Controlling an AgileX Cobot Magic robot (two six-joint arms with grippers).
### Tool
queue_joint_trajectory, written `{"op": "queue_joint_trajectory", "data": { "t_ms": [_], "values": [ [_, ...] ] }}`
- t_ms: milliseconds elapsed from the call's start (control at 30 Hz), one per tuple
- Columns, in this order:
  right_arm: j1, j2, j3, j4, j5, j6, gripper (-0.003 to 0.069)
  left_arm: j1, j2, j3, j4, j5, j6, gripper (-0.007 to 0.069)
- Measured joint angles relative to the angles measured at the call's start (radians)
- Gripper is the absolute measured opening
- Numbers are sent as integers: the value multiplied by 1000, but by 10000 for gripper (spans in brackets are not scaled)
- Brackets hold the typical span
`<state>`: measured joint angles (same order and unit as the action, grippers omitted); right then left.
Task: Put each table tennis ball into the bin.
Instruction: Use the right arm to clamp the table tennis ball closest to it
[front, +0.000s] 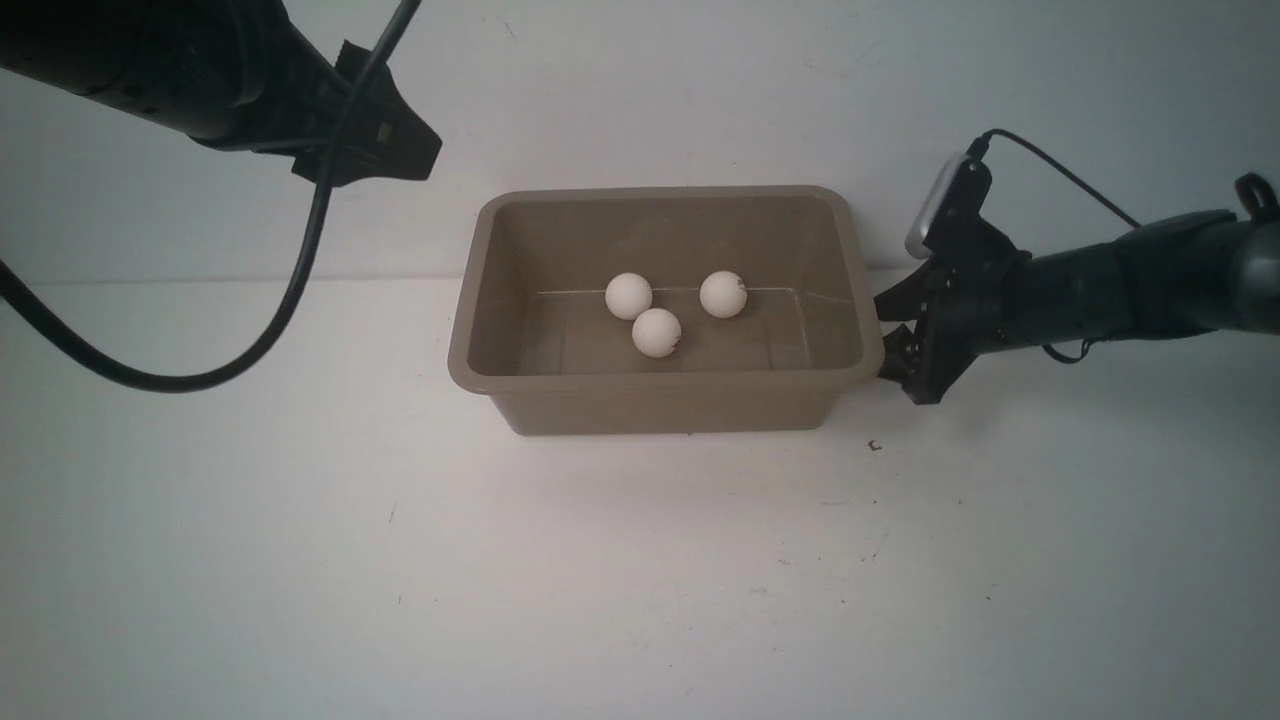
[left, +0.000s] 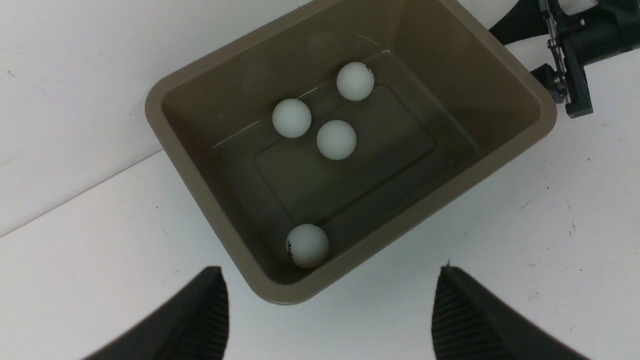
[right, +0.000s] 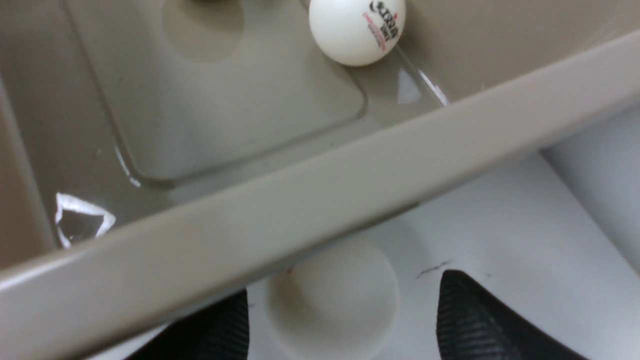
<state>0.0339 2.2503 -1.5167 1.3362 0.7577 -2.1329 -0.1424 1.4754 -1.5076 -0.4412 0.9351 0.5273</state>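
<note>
The taupe bin (front: 470, 340) (left: 160, 100) stands mid-table. Three white table tennis balls (front: 656, 332) (left: 336, 140) cluster on its floor toward the back wall. Another ball (left: 307, 245) lies in a corner, hidden by the front wall in the front view. My right gripper (front: 886, 334) (right: 343, 300) is low against the bin's right wall, open around one more ball (right: 332, 300) that sits on the table under the bin's rim (right: 320, 200), with a gap at each finger. My left gripper (front: 405, 150) (left: 330, 270) hangs high at the back left, open and empty.
A printed ball (right: 357, 30) shows inside the bin in the right wrist view. A black cable (front: 290, 300) loops down from the left arm. The white wall rises just behind the bin. A small dark speck (front: 875, 445) lies on the table.
</note>
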Motion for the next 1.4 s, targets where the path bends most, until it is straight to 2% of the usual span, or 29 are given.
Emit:
{"op": "queue_joint_trajectory", "data": {
  "t_ms": [633, 767, 900, 1267, 1400],
  "values": [
    [0, 24, 0, 32, 12, -6, 459, 0, 0, 0, -5, 0, 1, 490],
    [0, 28, 0, 33, 12, -7, 411, 0, 0, 0, -5, 0, 1, 490],
    [0, 29, 0, 36, 11, -7, 318, 0, 0, 0, -6, 0, 1, 490],
    [-20, 16, 0, 47, -89, -8, 315, 0, 0, 0, -8, -1, 1, 490],
    [-83, -12, 0, 48, -77, -7, 315, 0, 0, 0, -8, -1, 1, 490]
  ]
}}
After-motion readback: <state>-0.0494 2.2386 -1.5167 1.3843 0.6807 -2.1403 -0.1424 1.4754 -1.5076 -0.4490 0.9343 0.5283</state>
